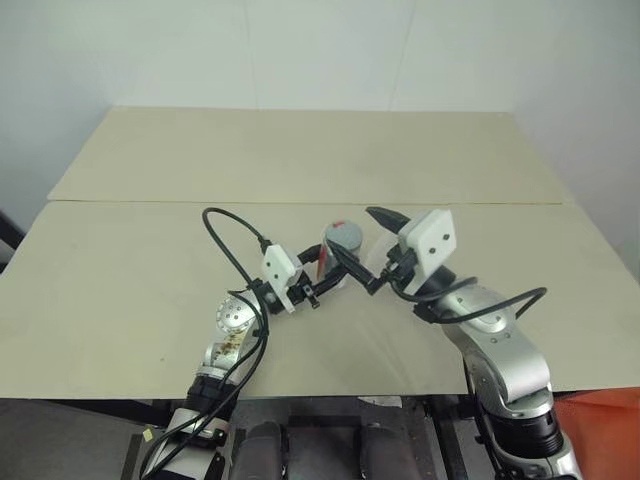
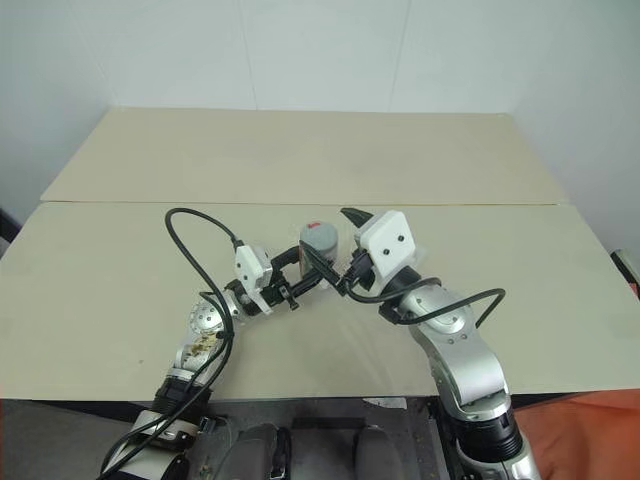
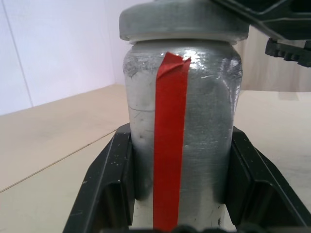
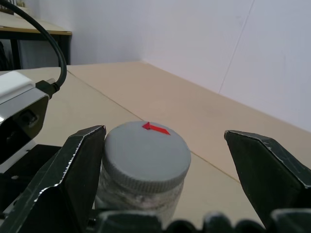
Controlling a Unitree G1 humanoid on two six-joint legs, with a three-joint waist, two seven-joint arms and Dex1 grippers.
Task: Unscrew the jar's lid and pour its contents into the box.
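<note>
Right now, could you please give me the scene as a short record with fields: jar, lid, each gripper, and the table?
jar: upright, silvery sides with a red tape strip, held off the table
lid: grey, on the jar, a small red mark on top
left gripper: shut on the jar, one finger on each side of its body
right gripper: open, fingers on either side of the lid; one finger close to its rim, the other apart
table: light wooden top
</note>
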